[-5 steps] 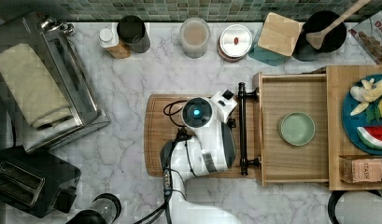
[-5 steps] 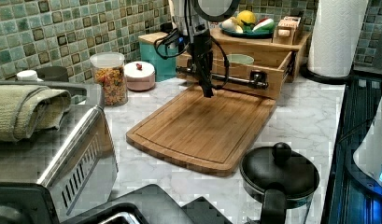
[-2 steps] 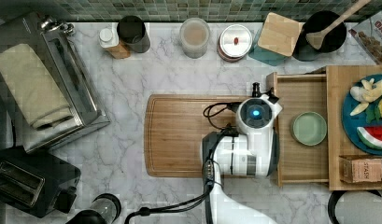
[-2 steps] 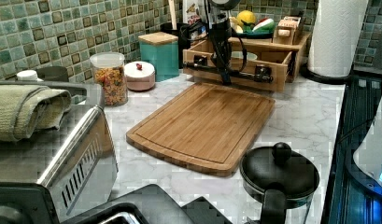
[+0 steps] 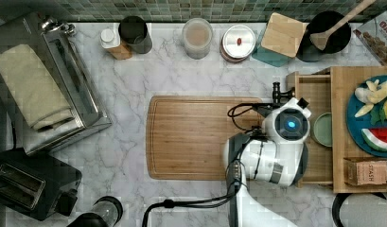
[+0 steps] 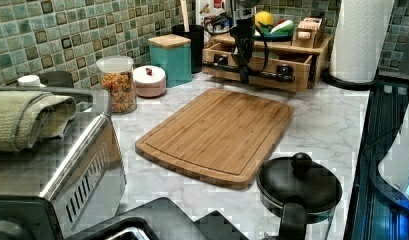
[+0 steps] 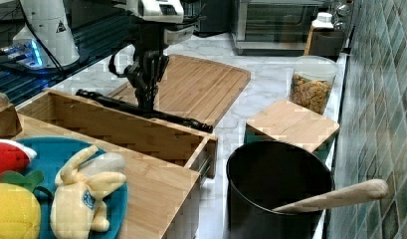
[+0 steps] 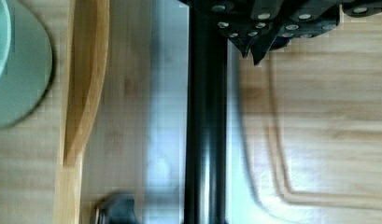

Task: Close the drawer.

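The light-wood drawer [image 5: 314, 78] sticks partly out from under a wooden shelf [image 5: 340, 123] at the top view's right, with a green bowl [image 5: 324, 129] inside. Its black bar handle [image 7: 176, 118] runs across the front. My gripper [image 7: 145, 102] points down, shut, with its tips against the handle's outer side, the side facing the cutting board [image 5: 191, 137]. The wrist view has the handle [image 8: 205, 140] lengthwise, my gripper [image 8: 255, 53] just beside it, and the drawer's front rim [image 8: 81, 93] beyond. In the left view, the gripper [image 6: 243, 75] stands at the handle [image 6: 264, 75].
Jars [image 5: 197, 38], a teal box [image 5: 281, 38] and a black utensil pot [image 5: 326, 33] line the tiled wall. A toaster oven [image 5: 44, 85] and a toaster [image 5: 30, 184] stand at the top view's left. On the shelf, a blue plate [image 5: 371, 118] holds toy fruit.
My arm has moved toward the top view's right with the handle ahead of it. The drawer has slid further in under the shelf, uncovering the cutting board.
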Robot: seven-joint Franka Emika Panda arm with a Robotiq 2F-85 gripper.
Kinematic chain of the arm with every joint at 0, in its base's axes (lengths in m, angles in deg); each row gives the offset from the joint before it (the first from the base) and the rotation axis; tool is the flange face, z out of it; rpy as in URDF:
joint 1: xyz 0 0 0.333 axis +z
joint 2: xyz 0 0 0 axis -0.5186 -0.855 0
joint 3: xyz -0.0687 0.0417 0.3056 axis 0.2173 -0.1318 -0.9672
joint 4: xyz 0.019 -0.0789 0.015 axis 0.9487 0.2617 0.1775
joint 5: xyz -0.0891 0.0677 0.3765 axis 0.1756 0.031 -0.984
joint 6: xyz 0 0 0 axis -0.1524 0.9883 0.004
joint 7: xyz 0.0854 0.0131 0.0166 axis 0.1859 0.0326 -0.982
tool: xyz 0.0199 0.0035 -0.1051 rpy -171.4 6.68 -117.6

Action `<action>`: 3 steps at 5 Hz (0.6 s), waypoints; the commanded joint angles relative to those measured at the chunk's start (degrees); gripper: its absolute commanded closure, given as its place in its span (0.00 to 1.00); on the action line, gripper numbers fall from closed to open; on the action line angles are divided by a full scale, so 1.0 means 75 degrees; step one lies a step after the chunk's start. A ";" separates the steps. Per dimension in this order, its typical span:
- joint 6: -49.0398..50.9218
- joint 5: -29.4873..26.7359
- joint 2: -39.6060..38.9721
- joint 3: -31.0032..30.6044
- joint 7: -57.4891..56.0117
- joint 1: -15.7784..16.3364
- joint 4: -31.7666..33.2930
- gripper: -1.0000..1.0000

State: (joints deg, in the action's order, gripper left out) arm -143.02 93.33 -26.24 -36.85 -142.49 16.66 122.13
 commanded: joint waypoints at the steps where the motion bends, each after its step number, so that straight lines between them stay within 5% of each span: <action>1: -0.0518 -0.1307 -0.1027 0.0775 -0.3164 -0.1725 -0.2415 1.00; 2: -0.0455 -0.2097 -0.1480 0.1500 -0.3930 -0.1348 -0.2886 1.00; 3: -0.0575 -0.1202 -0.1231 0.1475 -0.2953 -0.1506 -0.2682 1.00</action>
State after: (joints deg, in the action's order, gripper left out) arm -139.86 78.35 -34.63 -31.34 -166.50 10.70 110.72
